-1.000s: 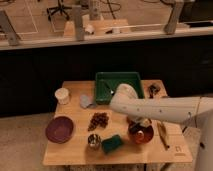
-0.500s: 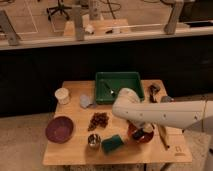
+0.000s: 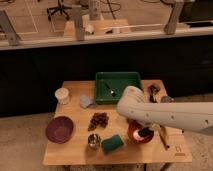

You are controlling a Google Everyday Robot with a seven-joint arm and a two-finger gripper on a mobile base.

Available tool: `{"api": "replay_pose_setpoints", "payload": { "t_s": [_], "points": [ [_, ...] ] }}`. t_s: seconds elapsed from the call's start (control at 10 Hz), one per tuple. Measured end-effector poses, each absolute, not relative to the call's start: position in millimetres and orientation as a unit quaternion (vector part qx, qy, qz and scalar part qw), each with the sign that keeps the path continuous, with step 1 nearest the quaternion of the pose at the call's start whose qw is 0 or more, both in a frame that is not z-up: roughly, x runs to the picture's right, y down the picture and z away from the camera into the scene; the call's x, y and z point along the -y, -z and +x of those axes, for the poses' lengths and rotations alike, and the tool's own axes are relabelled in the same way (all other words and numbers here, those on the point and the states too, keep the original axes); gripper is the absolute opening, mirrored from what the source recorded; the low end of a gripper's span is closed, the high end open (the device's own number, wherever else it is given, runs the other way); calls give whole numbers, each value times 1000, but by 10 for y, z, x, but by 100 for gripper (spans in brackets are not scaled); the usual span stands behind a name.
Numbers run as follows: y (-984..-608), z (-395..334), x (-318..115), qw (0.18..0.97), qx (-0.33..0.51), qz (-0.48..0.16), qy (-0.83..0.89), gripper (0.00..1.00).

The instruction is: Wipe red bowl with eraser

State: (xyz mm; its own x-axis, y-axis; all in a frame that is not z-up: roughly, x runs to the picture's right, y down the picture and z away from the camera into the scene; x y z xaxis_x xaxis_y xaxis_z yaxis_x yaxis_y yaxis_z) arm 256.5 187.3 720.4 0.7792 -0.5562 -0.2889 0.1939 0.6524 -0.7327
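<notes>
My arm point(image 3: 165, 116) reaches in from the right edge of the table point(image 3: 75, 150) and bends down over its front right part. My gripper point(image 3: 144, 133) is above the red bowl point(image 3: 136, 135), clenched on the eraser point(image 3: 145, 133), which shows as a small dark bar against the bowl's glossy inside. Whether the eraser touches the bowl's surface I cannot tell.

The red bowl sits near the front edge, right of centre, partly covered by my arm. Just beside it on the left lies the green sponge point(image 3: 112, 143), tilted, and next to that a small metal cup point(image 3: 94, 141). The purple bowl point(image 3: 59, 129) is near the front left corner, well apart from the red one. A dark cluster that looks like grapes point(image 3: 98, 120) lies mid-table. The green tray point(image 3: 118, 86) sits at the back edge with a spoon point(image 3: 111, 91) in it. A white cup point(image 3: 62, 95) stands at the back left, a grey cloth point(image 3: 86, 101) between it and the tray. A banana point(image 3: 163, 137) lies near the right edge.
</notes>
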Motion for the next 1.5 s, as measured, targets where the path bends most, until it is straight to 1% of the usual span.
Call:
{"api": "replay_pose_setpoints", "payload": {
  "t_s": [0.2,0.4,0.7,1.0,1.2,1.5],
  "points": [
    [-7303,2603,-1780,874,-262,-352,211,15],
    [-7486,2595,-1670,874,-267,-347,212,15],
    [-7660,2505,-1625,875,-262,-345,218,15],
    [-7578,2287,-1730,880,-231,-346,228,15],
    [-7481,2181,-1896,880,-211,-354,237,15],
    [-7430,2165,-2058,877,-194,-368,240,15]
  ]
}}
